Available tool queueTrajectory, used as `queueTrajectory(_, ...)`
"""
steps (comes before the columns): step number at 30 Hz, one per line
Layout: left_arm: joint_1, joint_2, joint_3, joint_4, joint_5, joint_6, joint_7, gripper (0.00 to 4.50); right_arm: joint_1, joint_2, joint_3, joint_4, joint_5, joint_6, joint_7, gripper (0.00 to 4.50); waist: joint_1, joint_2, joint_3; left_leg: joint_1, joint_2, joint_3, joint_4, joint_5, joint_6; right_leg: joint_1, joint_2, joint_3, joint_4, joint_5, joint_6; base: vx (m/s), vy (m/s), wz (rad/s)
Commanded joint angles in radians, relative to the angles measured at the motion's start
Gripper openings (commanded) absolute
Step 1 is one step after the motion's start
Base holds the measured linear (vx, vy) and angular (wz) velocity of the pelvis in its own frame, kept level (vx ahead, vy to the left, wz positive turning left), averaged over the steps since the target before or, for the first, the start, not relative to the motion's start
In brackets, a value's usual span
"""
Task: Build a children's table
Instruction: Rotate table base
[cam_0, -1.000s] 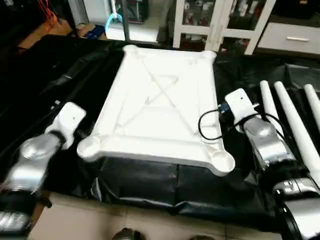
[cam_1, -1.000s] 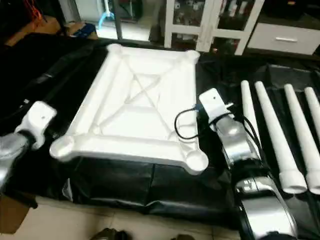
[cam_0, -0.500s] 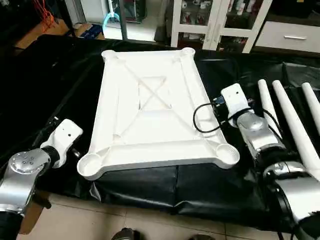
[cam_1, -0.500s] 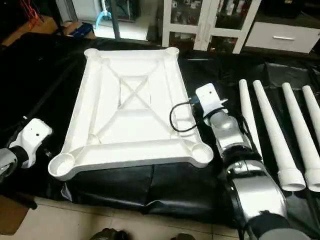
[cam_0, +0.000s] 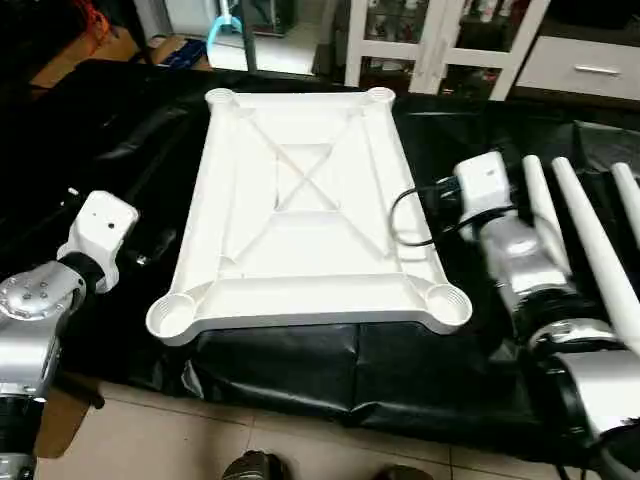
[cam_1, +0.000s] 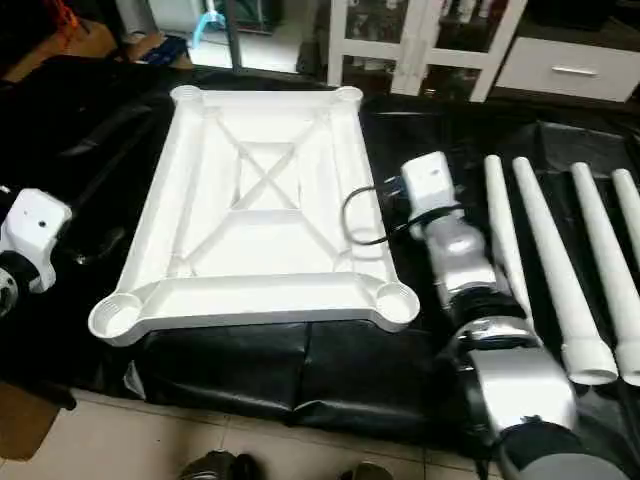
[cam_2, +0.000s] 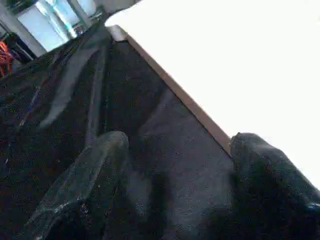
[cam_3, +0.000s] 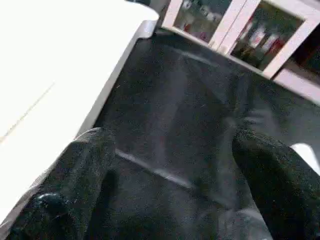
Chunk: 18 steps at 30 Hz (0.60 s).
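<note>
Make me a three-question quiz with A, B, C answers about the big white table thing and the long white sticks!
1. Where do the long white tapered tube legs lie?
A. On the robot's right of the white plastic rectangular table top
B. On the robot's left of it
C. Standing in its sockets

2. How many legs show in the right eye view?
A. Two
B. Four
C. Six

3. Which way does the table top lie?
A. X-ribbed underside up
B. Smooth side up
C. On its edge

Answers:
1. A, the legs lie on the black sheet beyond the right arm.
2. B, four tubes lie side by side.
3. A, the X ribs and round corner sockets face up.
</note>
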Motion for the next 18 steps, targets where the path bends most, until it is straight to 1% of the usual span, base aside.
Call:
queueTrajectory(1,-0.018,-0.002,-0.021,0.04,0.025,-0.019,0.009,3.72,0.008,-0.006,0.0,-0.015,-0.008,-0.004,-0.01,4.24,0.002,0.017,-0.075,0.05,0.071,-0.023,-0.075,-0.043,0.095,0.036,-0.047,0.018,-0.045,0.248,-0.333,0.0,0.0,0.0)
queueTrajectory(2,-0.031,-0.01,-0.036,0.068,0.047,-0.041,0.03,3.72,0.011,-0.009,0.001,-0.018,-0.011,-0.001,-0.018,4.24,0.003,0.018,-0.074,0.053,0.072,-0.023,-0.078,-0.079,0.087,0.034,-0.046,0.019,-0.049,0.215,-0.329,0.0,0.0,0.0)
queueTrajectory(4,-0.058,-0.038,-0.043,0.097,0.055,-0.058,0.063,3.72,0.017,-0.012,0.002,-0.024,-0.015,0.0,-0.024,4.24,0.002,0.018,-0.073,0.052,0.074,-0.024,-0.082,-0.097,0.071,0.036,-0.047,0.019,-0.05,0.201,-0.327,0.0,0.0,0.0)
queueTrajectory(5,-0.077,-0.064,-0.041,0.103,0.046,-0.065,0.077,3.72,0.02,-0.011,0.004,-0.021,-0.016,0.0,-0.023,4.24,0.004,0.019,-0.075,0.056,0.074,-0.023,-0.082,-0.102,0.06,0.035,-0.047,0.019,-0.05,0.206,-0.328,0.0,0.0,0.0)
queueTrajectory(6,-0.091,-0.085,-0.039,0.107,0.036,-0.063,0.086,3.72,0.02,-0.009,0.006,-0.016,-0.016,-0.001,-0.021,4.24,0.004,0.019,-0.075,0.056,0.074,-0.023,-0.082,-0.102,0.06,0.035,-0.047,0.019,-0.05,0.206,-0.328,0.0,0.0,0.0)
queueTrajectory(7,-0.094,-0.09,-0.04,0.109,0.037,-0.063,0.089,3.72,0.02,-0.008,0.007,-0.013,-0.017,-0.001,-0.021,4.24,0.006,0.019,-0.076,0.049,0.074,-0.024,-0.08,-0.084,0.064,0.039,-0.051,0.019,-0.047,0.23,-0.327,0.0,0.0,0.0)
queueTrajectory(8,-0.106,-0.107,-0.044,0.118,0.037,-0.064,0.1,3.72,0.018,-0.006,0.011,-0.004,-0.02,-0.003,-0.019,4.24,0.005,0.017,-0.076,0.05,0.073,-0.023,-0.081,-0.089,0.066,0.037,-0.05,0.019,-0.048,0.226,-0.324,0.0,0.0,0.0)
queueTrajectory(9,-0.124,-0.135,-0.068,0.168,0.06,-0.083,0.115,3.72,0.012,0.002,0.021,0.02,-0.026,-0.004,-0.022,4.24,0.005,0.018,-0.076,0.049,0.073,-0.023,-0.08,-0.088,0.067,0.038,-0.05,0.019,-0.048,0.227,-0.323,0.0,0.0,0.0)
queueTrajectory(10,-0.124,-0.135,-0.068,0.168,0.06,-0.083,0.115,3.72,0.012,0.002,0.021,0.02,-0.026,-0.004,-0.022,4.24,0.005,0.017,-0.075,0.049,0.072,-0.022,-0.081,-0.099,0.069,0.037,-0.051,0.02,-0.051,0.214,-0.32,0.0,0.0,0.0)
queueTrajectory(11,-0.129,-0.142,-0.08,0.194,0.073,-0.096,0.119,3.72,0.009,0.006,0.024,0.029,-0.028,-0.003,-0.024,4.24,0.005,0.017,-0.075,0.049,0.073,-0.022,-0.082,-0.104,0.069,0.037,-0.052,0.02,-0.051,0.209,-0.319,0.0,0.0,0.0)
queueTrajectory(12,-0.129,-0.142,-0.08,0.194,0.073,-0.096,0.119,3.72,0.009,0.006,0.024,0.029,-0.028,-0.003,-0.024,4.24,0.004,0.017,-0.075,0.049,0.073,-0.022,-0.082,-0.109,0.069,0.036,-0.051,0.02,-0.052,0.202,-0.318,0.0,0.0,0.0)
queueTrajectory(13,-0.135,-0.134,-0.096,0.286,0.121,-0.145,0.171,3.72,-0.002,0.02,0.034,0.049,-0.038,0.001,-0.03,4.24,0.003,0.017,-0.074,0.046,0.072,-0.024,-0.083,-0.111,0.07,0.035,-0.05,0.02,-0.052,0.198,-0.313,0.0,0.0,0.0)
queueTrajectory(14,-0.136,-0.126,-0.092,0.322,0.135,-0.162,0.194,3.72,-0.006,0.026,0.039,0.054,-0.044,0.002,-0.029,4.24,-0.001,0.015,-0.075,0.045,0.072,-0.024,-0.083,-0.109,0.072,0.039,-0.052,0.02,-0.05,0.206,-0.311,0.0,0.0,0.0)
queueTrajectory(15,-0.136,-0.126,-0.092,0.322,0.135,-0.162,0.194,3.72,-0.006,0.026,0.039,0.054,-0.044,0.002,-0.029,4.24,-0.002,0.016,-0.076,0.044,0.072,-0.025,-0.082,-0.105,0.075,0.038,-0.053,0.02,-0.05,0.211,-0.31,0.0,0.0,0.0)
queueTrajectory(16,-0.137,-0.121,-0.088,0.345,0.143,-0.173,0.208,3.72,-0.008,0.031,0.042,0.057,-0.049,0.002,-0.028,4.24,-0.004,0.016,-0.077,0.045,0.073,-0.024,-0.081,-0.097,0.081,0.038,-0.054,0.02,-0.05,0.223,-0.312,0.0,0.0,0.0)
queueTrajectory(17,-0.131,-0.114,-0.083,0.354,0.145,-0.17,0.208,3.72,-0.011,0.036,0.045,0.06,-0.052,0.002,-0.026,4.24,-0.004,0.012,-0.076,0.043,0.076,-0.024,-0.081,-0.087,0.089,0.038,-0.055,0.02,-0.049,0.235,-0.315,0.0,0.0,0.0)
queueTrajectory(18,-0.123,-0.107,-0.083,0.355,0.147,-0.167,0.202,3.72,-0.014,0.04,0.047,0.062,-0.054,0.002,-0.024,4.24,-0.004,0.014,-0.075,0.043,0.077,-0.024,-0.081,-0.086,0.091,0.038,-0.055,0.02,-0.048,0.235,-0.316,0.0,0.0,0.0)
